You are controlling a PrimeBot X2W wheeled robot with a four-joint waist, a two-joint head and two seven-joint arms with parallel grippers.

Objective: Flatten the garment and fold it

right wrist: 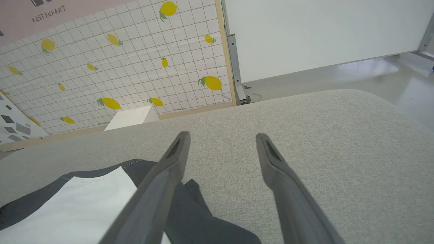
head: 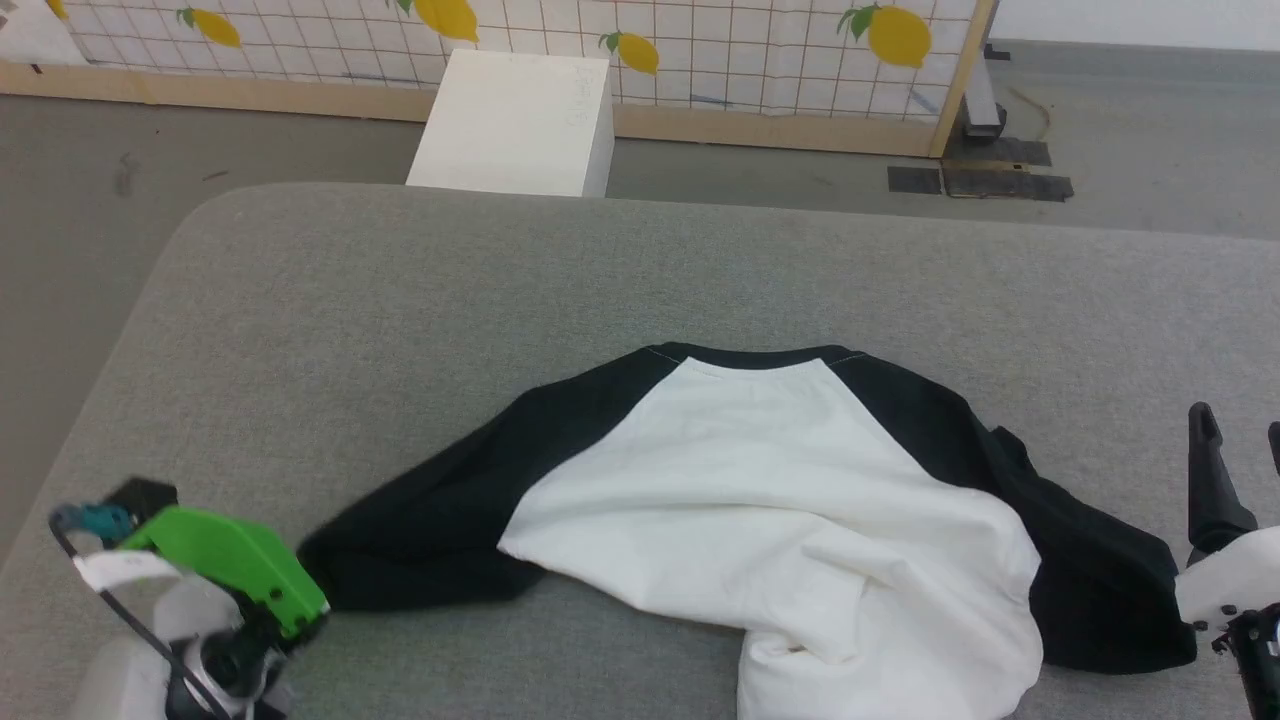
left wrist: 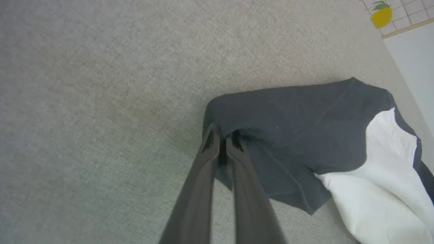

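At 8 o'clock of head view: pinches end of black sleeve [left wrist: 288, 115] of garment [head: 760, 480] with left gripper [left wrist: 222, 137], jaws clenched on cloth. Holds right gripper [right wrist: 222, 136] released, empty, at 3 o'clock beside other sleeve. Sprawls mid grey surface [head: 400, 300], bunched at 5 o'clock. Risks: thin pinch slipping under pull; dragging whole shirt, deepening wrinkles. Counts: 1 garment, 2 sleeves, 2 grippers, 1 white box [head: 515, 125].

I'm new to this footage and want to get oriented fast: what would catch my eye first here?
The garment, white-bodied with black sleeves, lies rumpled across the grey padded surface, its lower part bunched toward the near edge. The left end effector is shut on the end of one black sleeve, while the right end effector stands open near the other. A lemon-print tiled panel lines the back.
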